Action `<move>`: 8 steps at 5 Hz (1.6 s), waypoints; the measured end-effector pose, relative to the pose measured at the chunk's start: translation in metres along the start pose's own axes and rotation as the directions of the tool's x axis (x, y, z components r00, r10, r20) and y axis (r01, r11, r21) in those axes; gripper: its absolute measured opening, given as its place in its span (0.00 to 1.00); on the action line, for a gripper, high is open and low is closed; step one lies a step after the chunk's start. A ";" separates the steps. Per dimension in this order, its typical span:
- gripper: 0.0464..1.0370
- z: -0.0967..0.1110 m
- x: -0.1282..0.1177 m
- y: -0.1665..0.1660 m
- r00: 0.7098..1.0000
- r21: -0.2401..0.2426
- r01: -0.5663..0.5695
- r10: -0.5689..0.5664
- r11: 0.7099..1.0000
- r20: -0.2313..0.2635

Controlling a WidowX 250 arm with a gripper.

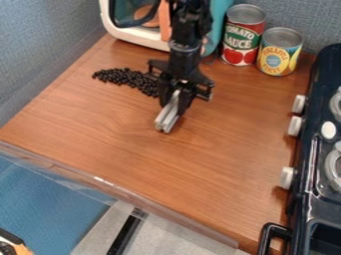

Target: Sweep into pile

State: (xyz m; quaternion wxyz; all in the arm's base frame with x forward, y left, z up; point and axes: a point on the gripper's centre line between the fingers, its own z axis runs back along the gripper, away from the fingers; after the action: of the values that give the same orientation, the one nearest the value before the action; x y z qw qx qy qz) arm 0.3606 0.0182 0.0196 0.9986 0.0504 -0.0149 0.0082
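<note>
See gripper [176, 102] low over counter [220, 129], closed w/ grey bar-like tool [166, 118] betw. fingers, poss. touching counter. See black beans [123, 77] strewn on counter just beside gripper, twd view's upper L. Cf. 2 cans [244, 47] behind.

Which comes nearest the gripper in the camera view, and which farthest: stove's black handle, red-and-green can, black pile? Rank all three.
From the gripper:
1. Black pile: right beside it, toward the view's left.
2. Red-and-green can: upper right.
3. Stove's black handle: lower right.
</note>
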 end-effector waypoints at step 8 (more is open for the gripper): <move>0.33 -0.002 0.009 0.080 0.978 0.042 -0.210 0.210 0.977 0.006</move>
State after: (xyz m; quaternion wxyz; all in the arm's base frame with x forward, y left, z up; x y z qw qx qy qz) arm 0.3683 0.0980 0.0260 0.9908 0.0697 -0.0205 0.1140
